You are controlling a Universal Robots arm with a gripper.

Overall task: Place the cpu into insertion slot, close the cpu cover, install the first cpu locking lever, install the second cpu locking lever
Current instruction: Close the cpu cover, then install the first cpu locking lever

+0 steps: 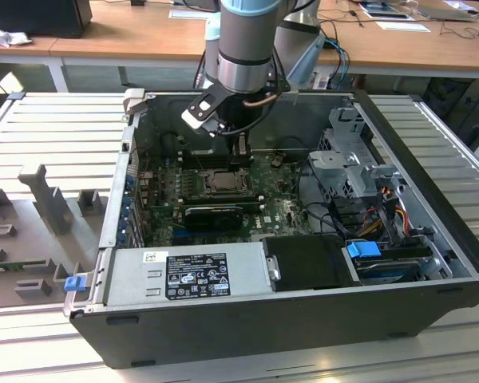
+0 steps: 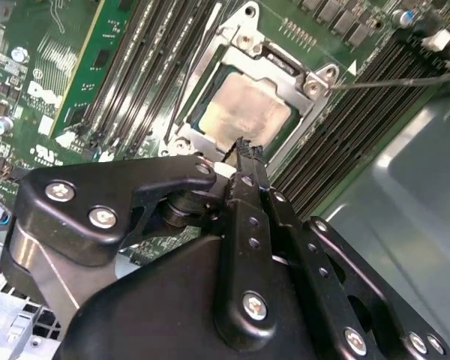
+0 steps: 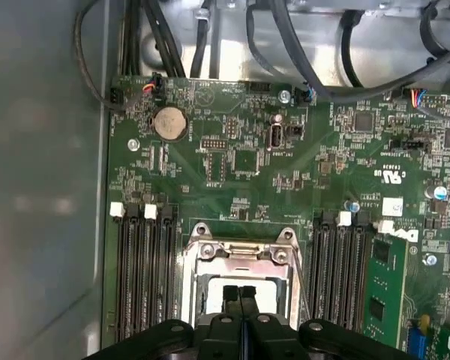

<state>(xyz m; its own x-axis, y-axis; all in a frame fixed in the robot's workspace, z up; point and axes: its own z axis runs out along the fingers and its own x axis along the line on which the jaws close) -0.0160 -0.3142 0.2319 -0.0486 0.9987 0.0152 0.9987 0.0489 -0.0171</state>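
Gripper: the gripper [image 2: 244,146] is reaching down into the open computer case [image 1: 303,319], its tips hanging over the socket area.
Fingers: the two fingers [image 3: 230,289] are pressing flat against each other, with no gap and nothing between them.
Cpu: the cpu [image 2: 247,112] is lying flat in the insertion slot [image 1: 221,182], its pale metal top showing through the window of the frame.
Cpu cover: the cpu cover [image 2: 210,67] is lying down around the chip, framing it on all sides in both wrist views.
Contact: the fingertips are overlapping the chip's nearer edge in the second wrist view; whether they are touching it cannot be told.
Lever: a thin locking lever rod [image 2: 390,80] is running out from a corner of the frame and crossing over the memory slots [image 2: 146,67]; whether it is latched cannot be told.
Flanks: banks of memory slots are crowding the socket on two opposite sides, close to the frame's edges.
Wall: the grey case wall [image 2: 405,172] is rising just beyond one bank.
Room: the motherboard [image 3: 232,165] past the socket is lying low and flat, with black cables [image 3: 285,45] hanging at its far edge.
Exterior: the power supply [image 1: 188,271] is bounding the near side, and the drive cage [image 1: 347,159] is standing on the exterior view's right.
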